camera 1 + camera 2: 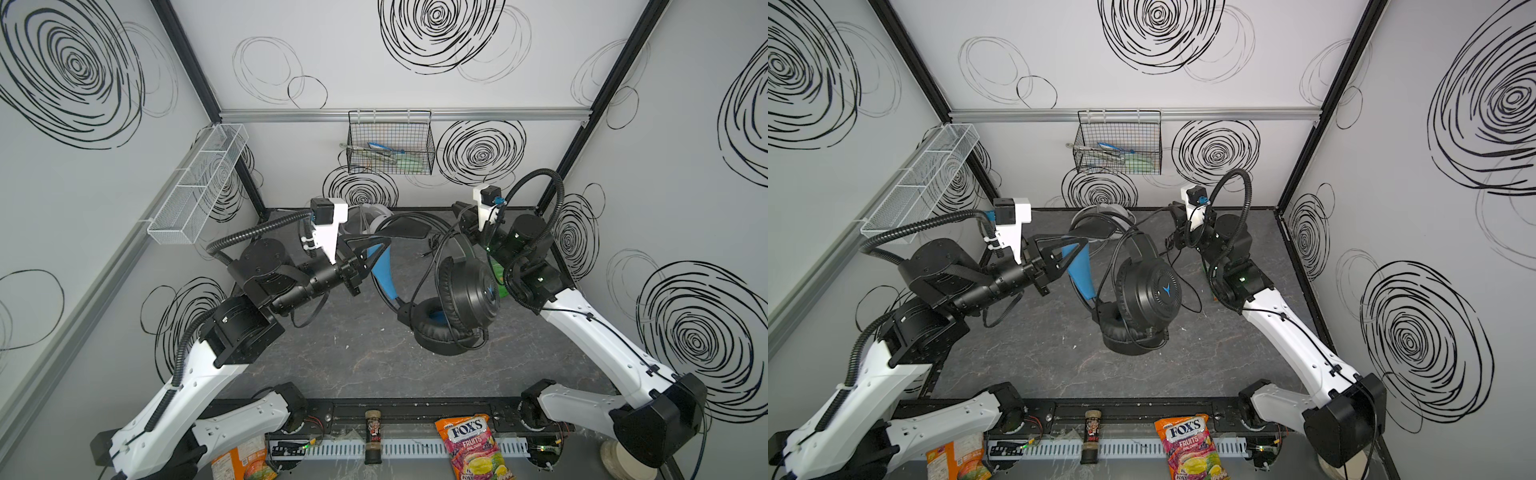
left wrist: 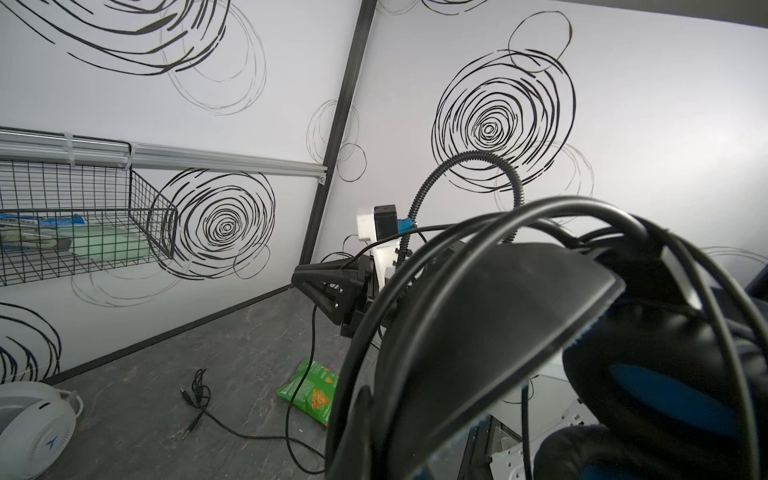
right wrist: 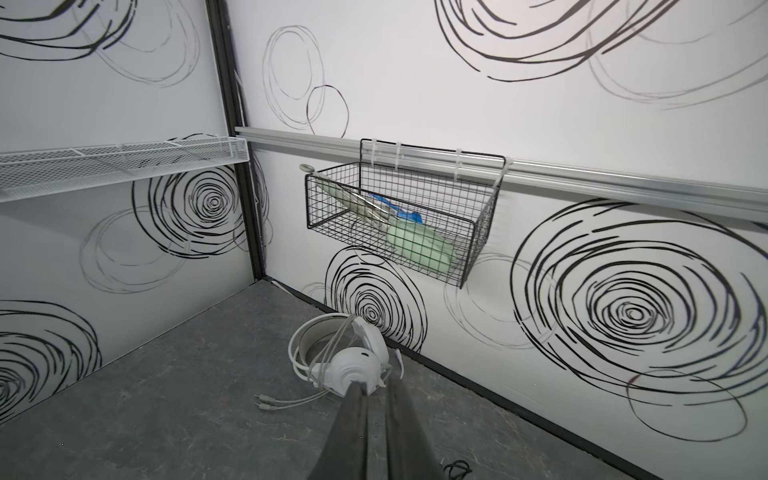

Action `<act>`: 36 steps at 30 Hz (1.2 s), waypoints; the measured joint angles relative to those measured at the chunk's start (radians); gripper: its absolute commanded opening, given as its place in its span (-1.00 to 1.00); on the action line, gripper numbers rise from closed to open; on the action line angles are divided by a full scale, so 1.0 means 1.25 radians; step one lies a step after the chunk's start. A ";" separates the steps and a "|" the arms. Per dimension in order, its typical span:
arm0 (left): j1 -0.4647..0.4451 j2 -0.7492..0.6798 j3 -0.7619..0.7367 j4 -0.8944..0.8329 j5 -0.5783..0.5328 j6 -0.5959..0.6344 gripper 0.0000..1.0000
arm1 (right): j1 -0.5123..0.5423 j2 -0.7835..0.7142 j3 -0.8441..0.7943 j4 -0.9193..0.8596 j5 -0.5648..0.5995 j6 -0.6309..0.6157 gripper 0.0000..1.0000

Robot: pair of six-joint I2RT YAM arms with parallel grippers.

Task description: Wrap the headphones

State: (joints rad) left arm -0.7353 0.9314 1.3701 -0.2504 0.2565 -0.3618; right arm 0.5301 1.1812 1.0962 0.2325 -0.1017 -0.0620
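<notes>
Headphones [image 1: 465,291], black, clamped by left gripper [image 1: 380,243]; right gripper [image 2: 303,278] slightly open, empty. Risk: slack loops sliding off headband [image 1: 380,268].

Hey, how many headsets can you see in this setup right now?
2. The black headset is held by its headband in the left gripper, mid-scene. The white headset lies on the table at its far edge. The arms could hide others.
</notes>
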 measured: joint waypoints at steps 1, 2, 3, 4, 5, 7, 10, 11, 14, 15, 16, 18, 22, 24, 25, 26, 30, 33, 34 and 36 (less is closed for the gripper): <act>0.000 0.002 0.000 0.006 -0.001 -0.003 -1.00 | 0.009 0.000 -0.002 0.006 -0.005 0.002 -0.72; 0.000 0.004 0.000 0.013 -0.001 -0.006 -1.00 | 0.016 0.001 -0.004 0.013 -0.009 0.002 -0.72; 0.000 0.007 0.000 0.021 -0.002 -0.013 -1.00 | 0.023 0.001 -0.008 0.018 -0.014 0.005 -0.72; -0.002 0.009 0.001 0.027 -0.004 -0.019 -1.00 | 0.031 0.002 -0.013 0.023 -0.019 0.008 -0.72; -0.002 0.011 0.001 0.035 -0.005 -0.024 -1.00 | 0.038 0.004 -0.018 0.029 -0.021 0.010 -0.72; -0.002 0.019 0.011 0.043 -0.008 -0.035 -1.00 | 0.056 0.011 -0.029 0.037 -0.028 0.014 -0.70; -0.002 0.035 0.026 0.075 -0.008 -0.050 -1.00 | 0.083 0.026 -0.043 0.042 -0.036 0.017 -0.65; -0.002 0.039 0.030 0.087 -0.008 -0.057 -1.00 | 0.090 0.032 -0.045 0.043 -0.039 0.017 -0.64; -0.002 0.048 0.034 0.124 -0.007 -0.080 -1.00 | 0.102 0.042 -0.045 0.049 -0.053 0.020 -0.61; -0.002 0.049 0.034 0.132 -0.006 -0.087 -1.00 | 0.103 0.043 -0.045 0.051 -0.058 0.020 -0.61; -0.002 0.051 0.034 0.143 -0.005 -0.094 -1.00 | 0.103 0.043 -0.045 0.055 -0.062 0.020 -0.61; -0.002 0.053 0.036 0.165 -0.005 -0.109 -1.00 | 0.103 0.044 -0.045 0.063 -0.071 0.021 -0.61; -0.002 0.061 0.044 0.198 -0.006 -0.131 -1.00 | 0.106 0.048 -0.045 0.075 -0.088 0.028 -0.61; -0.002 0.067 0.052 0.213 -0.009 -0.138 -1.00 | 0.109 0.050 -0.045 0.079 -0.094 0.030 -0.61; -0.002 0.069 0.054 0.224 -0.012 -0.143 -1.00 | 0.111 0.050 -0.046 0.080 -0.097 0.031 -0.61; -0.002 0.070 0.056 0.227 -0.016 -0.146 -1.00 | 0.113 0.051 -0.047 0.081 -0.099 0.032 -0.61; -0.001 0.077 0.071 0.245 -0.042 -0.163 -1.00 | 0.116 0.052 -0.055 0.083 -0.110 0.033 -0.62; 0.007 0.078 0.089 0.245 -0.064 -0.169 -1.00 | 0.118 0.054 -0.057 0.084 -0.121 0.035 -0.65; 0.010 0.078 0.096 0.247 -0.071 -0.171 -1.00 | 0.118 0.054 -0.060 0.086 -0.124 0.035 -0.67; 0.016 0.079 0.106 0.251 -0.084 -0.178 -1.00 | 0.121 0.054 -0.066 0.089 -0.130 0.038 -0.70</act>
State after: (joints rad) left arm -0.7155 1.0298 1.5021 0.0635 0.1516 -0.5838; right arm 0.6807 1.2484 1.0142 0.3439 -0.2638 -0.0139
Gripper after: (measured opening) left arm 0.083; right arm 0.163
